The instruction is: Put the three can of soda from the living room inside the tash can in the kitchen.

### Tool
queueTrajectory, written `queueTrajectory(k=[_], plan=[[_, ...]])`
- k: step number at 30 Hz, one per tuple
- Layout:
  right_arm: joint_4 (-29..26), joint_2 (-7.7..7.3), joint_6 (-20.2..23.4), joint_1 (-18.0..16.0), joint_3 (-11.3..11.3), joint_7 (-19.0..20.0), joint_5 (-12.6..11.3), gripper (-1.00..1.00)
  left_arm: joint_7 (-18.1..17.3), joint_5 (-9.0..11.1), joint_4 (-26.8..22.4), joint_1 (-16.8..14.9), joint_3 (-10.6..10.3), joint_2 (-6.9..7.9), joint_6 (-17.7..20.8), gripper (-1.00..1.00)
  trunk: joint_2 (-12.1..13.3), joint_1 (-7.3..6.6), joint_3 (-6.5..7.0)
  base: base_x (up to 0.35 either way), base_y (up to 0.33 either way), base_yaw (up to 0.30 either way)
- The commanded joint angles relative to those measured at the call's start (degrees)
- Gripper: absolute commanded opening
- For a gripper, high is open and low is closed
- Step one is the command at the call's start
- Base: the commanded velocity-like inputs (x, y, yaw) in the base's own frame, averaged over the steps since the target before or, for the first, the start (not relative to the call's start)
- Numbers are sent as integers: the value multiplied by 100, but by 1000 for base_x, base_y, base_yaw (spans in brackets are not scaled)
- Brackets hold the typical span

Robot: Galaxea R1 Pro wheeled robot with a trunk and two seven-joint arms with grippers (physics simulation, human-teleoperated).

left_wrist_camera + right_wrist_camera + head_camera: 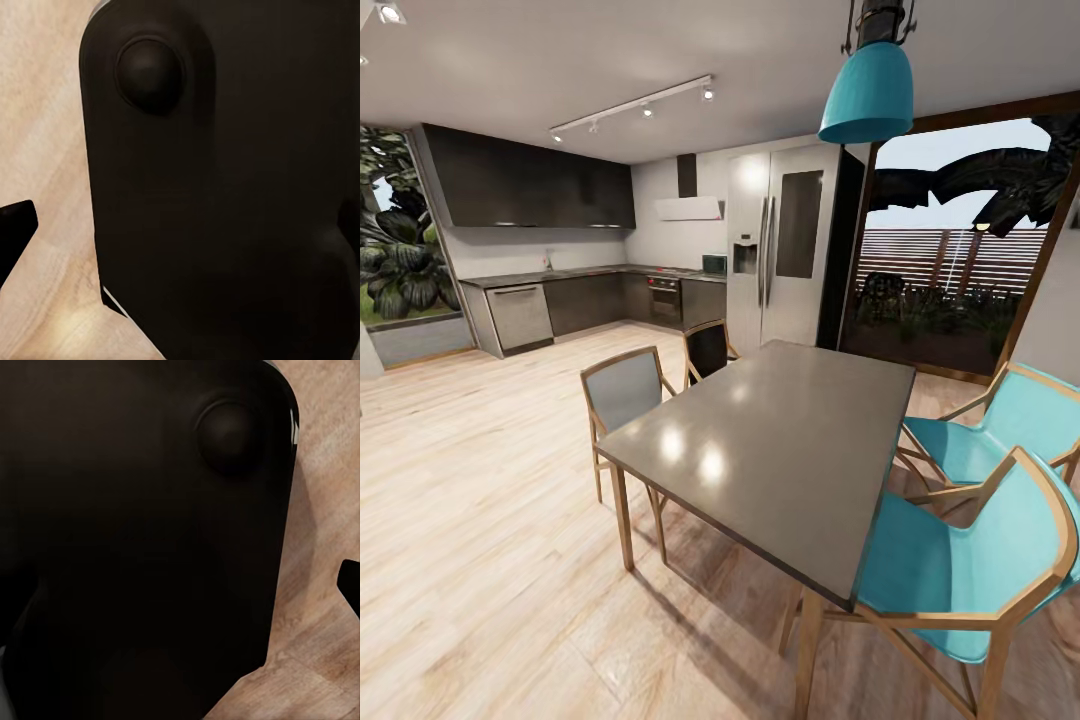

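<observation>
I am facing a kitchen and dining area; the soda cans and the trash can are out of view. In the left wrist view a dark rounded part of my own body (pixel 225 187) blocks most of the picture, with a black finger tip (pixel 15 229) at the edge over pale plank floor. The right wrist view is much the same, with a dark body panel (pixel 135 547) and a black finger tip (pixel 350 585) over the wood floor. Whether either gripper is open or shut cannot be made out.
A grey dining table (pixel 780 450) stands just ahead to the right, with two turquoise chairs (pixel 960 560) on its right and one grey and one black chair on its left. Beyond are dark kitchen counters (pixel 580 295), a steel fridge (pixel 785 250) and a glass door (pixel 960 260). Open plank floor (pixel 480 500) lies to the left.
</observation>
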Motion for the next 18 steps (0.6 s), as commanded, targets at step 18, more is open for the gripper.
queueTrajectory(k=[18], plan=[[-1008,209,-90,17,394,36,16,100,-71,4,-142,-26,-26,-50,-2085,100,0,0,0,0,0,0]])
